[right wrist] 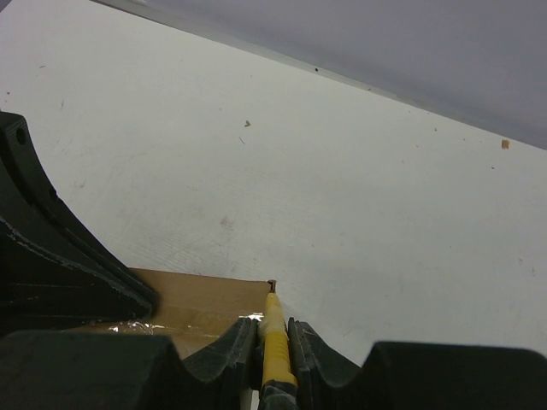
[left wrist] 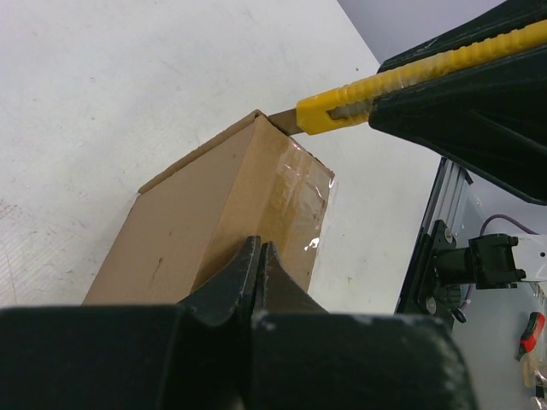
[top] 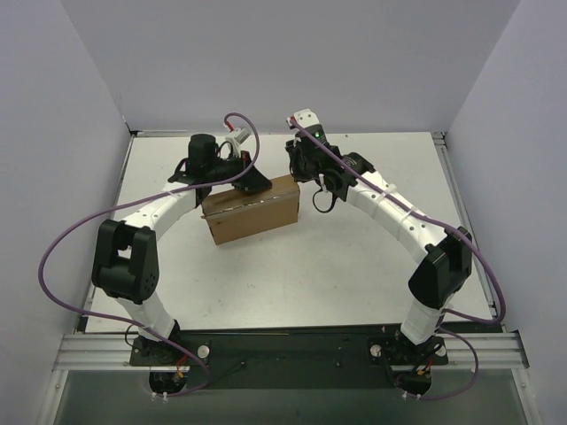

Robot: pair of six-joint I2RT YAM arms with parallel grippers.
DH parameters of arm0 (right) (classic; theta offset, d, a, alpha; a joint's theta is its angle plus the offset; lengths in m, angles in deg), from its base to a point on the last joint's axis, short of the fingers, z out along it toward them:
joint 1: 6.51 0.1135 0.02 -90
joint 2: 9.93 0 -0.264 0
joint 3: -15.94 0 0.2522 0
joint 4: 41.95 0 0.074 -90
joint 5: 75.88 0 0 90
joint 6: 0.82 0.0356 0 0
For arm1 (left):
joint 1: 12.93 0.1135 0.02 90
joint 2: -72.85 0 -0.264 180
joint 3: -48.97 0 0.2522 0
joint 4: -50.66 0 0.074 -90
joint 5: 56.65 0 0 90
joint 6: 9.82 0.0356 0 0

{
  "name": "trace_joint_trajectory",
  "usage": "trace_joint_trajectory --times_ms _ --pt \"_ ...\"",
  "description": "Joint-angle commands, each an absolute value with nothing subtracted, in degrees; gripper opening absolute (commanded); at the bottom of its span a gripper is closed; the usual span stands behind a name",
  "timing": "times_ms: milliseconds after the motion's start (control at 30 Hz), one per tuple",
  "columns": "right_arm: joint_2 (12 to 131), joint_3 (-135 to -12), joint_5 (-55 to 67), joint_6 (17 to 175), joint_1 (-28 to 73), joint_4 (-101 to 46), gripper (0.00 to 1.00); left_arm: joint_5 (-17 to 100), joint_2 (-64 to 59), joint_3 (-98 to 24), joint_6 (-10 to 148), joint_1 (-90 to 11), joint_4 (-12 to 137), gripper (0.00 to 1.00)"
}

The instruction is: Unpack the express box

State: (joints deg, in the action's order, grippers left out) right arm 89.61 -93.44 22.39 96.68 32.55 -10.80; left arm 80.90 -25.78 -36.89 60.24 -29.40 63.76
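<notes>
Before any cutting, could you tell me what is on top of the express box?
Clear tape lies across its top; the shut left fingers sit over it, and the yellow knife's blade touches a top corner. The express box is closed, so the contents are hidden.

White matt table (top: 337,266), enclosed by pale panels at left, right and far side; aluminium rail (top: 89,354) along the near edge. Lying flat on the surface, left of centre in the far half: brown cardboard box (top: 251,211), skewed to the table edges, clear tape over one end. Elsewhere on the bare top, faint scuffs and small dark specks.
</notes>
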Motion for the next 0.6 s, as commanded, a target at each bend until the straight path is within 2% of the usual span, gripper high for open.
trace_joint_trajectory --times_ms 0,567 --pt "89.38 -97.14 25.72 99.46 33.21 -5.78 0.0 76.24 -26.9 -36.24 60.41 -29.72 63.81 0.0" --pt "89.12 -96.88 26.6 101.57 34.0 -1.03 0.0 72.99 -26.9 -36.42 61.11 -31.04 64.33 0.0"
